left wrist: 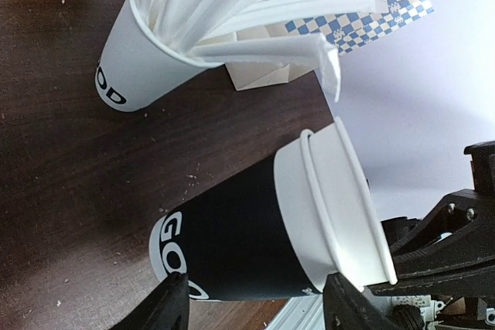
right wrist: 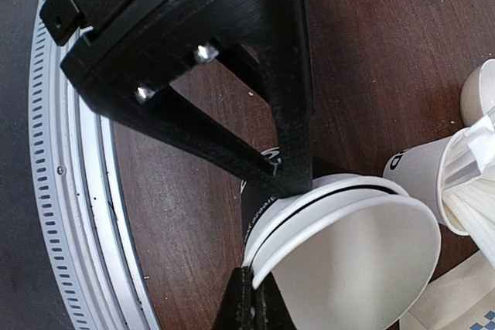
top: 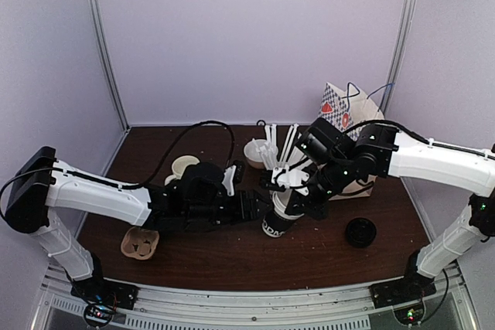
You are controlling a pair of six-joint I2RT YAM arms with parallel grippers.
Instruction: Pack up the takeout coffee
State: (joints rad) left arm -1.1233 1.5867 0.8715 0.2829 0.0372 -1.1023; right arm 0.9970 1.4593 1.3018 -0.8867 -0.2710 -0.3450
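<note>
Soft, even light falls from above. The overhead view is clear, with faint shadows on the table (top: 232, 256) below the cup (top: 277, 220). In the left wrist view the wall (left wrist: 433, 113) right of the cup (left wrist: 232, 245) is washed out, and the left fingers (left wrist: 166, 307) beneath it blur. In the right wrist view the left fingers (right wrist: 271, 75) above the cup (right wrist: 348, 268) are dark and soft, and the rail (right wrist: 69, 214) left of it bows.

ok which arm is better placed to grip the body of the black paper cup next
Left: the left gripper, open, straddles the black paper cup; the right gripper is shut on its white rim.
</note>
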